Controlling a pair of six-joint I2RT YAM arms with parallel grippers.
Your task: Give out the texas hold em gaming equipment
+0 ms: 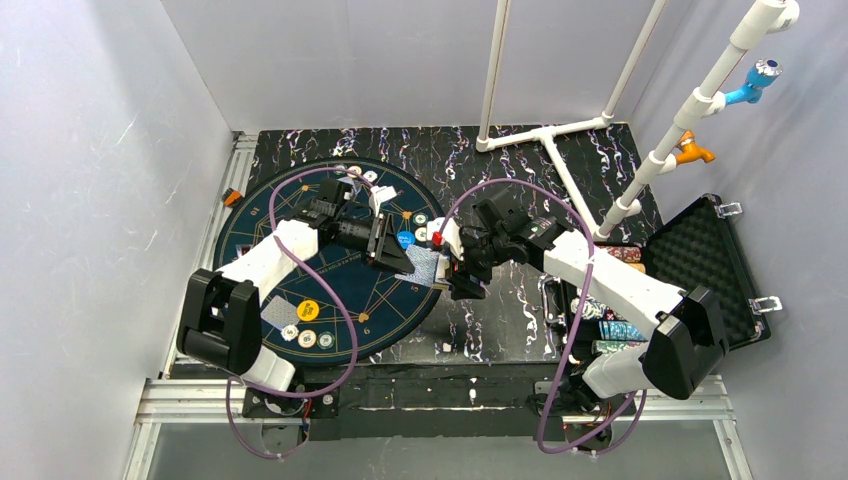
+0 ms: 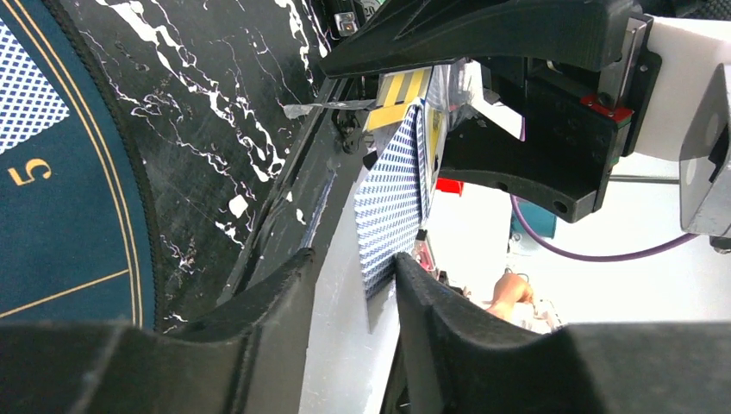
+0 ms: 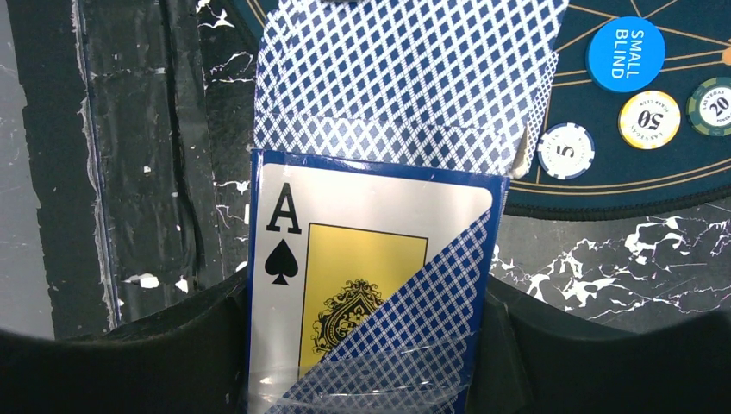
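Your right gripper [image 3: 366,315] is clamped on the card box [image 3: 345,259], over the right edge of the mat [image 1: 385,300]. Left gripper [image 2: 353,263] straddles a card [image 2: 392,198] sticking out of it; can't tell if pinched.

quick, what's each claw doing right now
left claw: around the card box's open end, grip cannot be told
right claw: closed on the card box

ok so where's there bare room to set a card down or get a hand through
Bare: mat's near middle, between the near-left chips and the card box; table strip between mat and case; far strip by the pipe frame. Crowded: where left gripper and right gripper meet at the box, small blind disc beside it.
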